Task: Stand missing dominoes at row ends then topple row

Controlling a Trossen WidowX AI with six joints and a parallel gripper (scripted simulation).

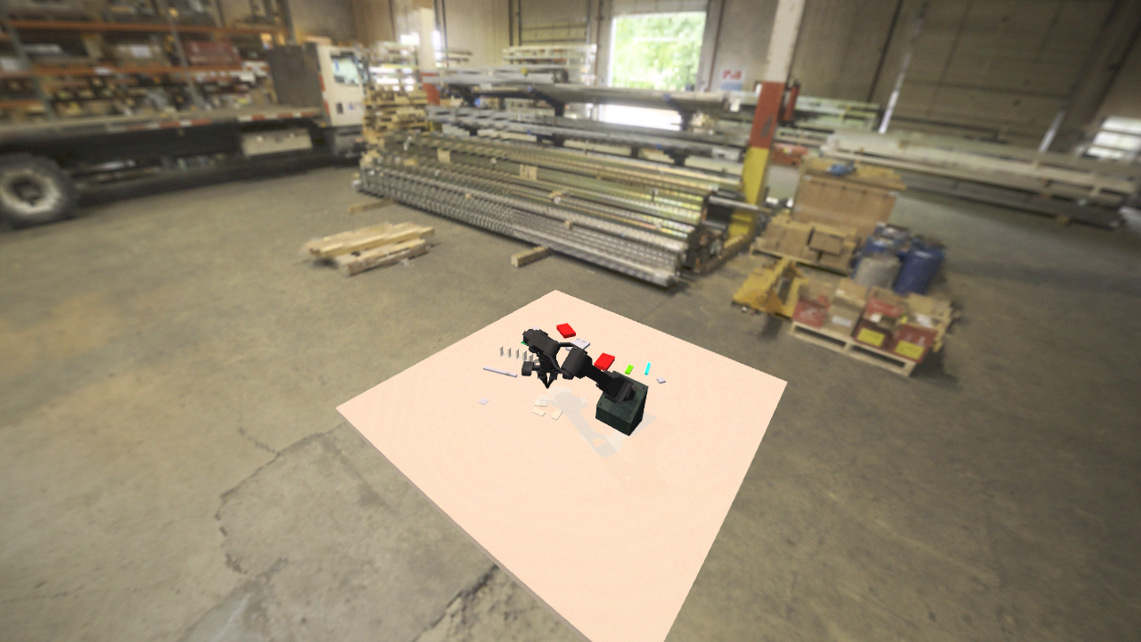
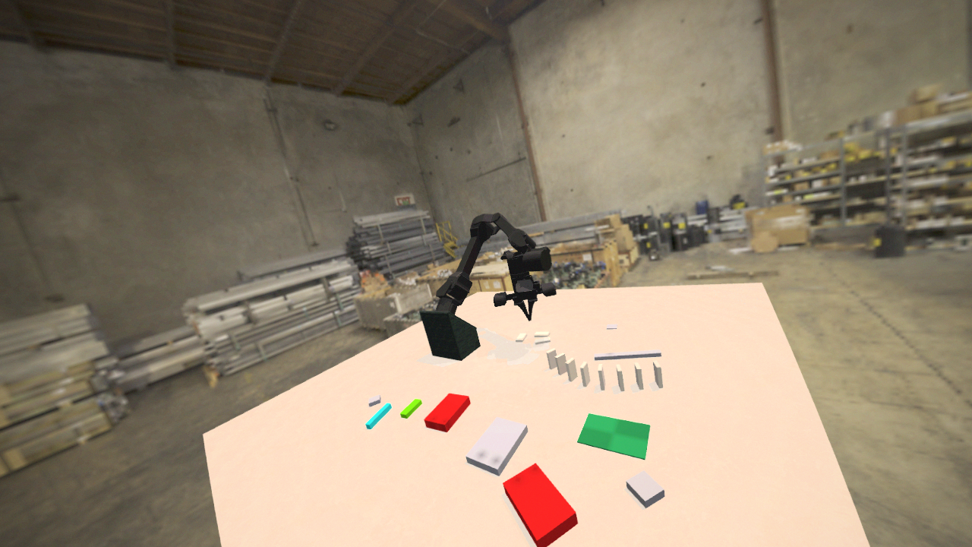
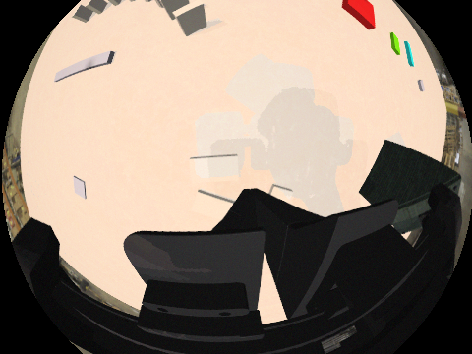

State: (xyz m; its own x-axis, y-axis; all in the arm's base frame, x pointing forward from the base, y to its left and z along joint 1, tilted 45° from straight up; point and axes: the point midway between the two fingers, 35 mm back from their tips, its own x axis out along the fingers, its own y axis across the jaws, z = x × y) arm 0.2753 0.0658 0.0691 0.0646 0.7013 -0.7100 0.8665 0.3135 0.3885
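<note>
A curved row of several grey dominoes [image 2: 601, 375] [image 1: 510, 351] stands on the pale mat [image 2: 733, 422]. Three loose pale dominoes [image 2: 540, 337] [image 1: 547, 408] lie flat between the row's near end and the arm's base [image 2: 448, 335]. My gripper [image 2: 528, 316] [image 1: 545, 382] [image 3: 259, 204] is shut with nothing between the fingers. It points down and hangs a little above the loose dominoes, clear of the standing row. In the wrist view the loose dominoes show only as thin dark edge lines just ahead of the fingertips.
A long grey bar [image 2: 627, 355] [image 3: 85, 66] lies beside the row. A green plate [image 2: 613, 436], two red blocks [image 2: 446, 411] [image 2: 538, 503], a white block [image 2: 497, 444], a small grey block [image 2: 645, 488], and cyan [image 2: 378, 415] and green sticks [image 2: 410, 408] lie farther off.
</note>
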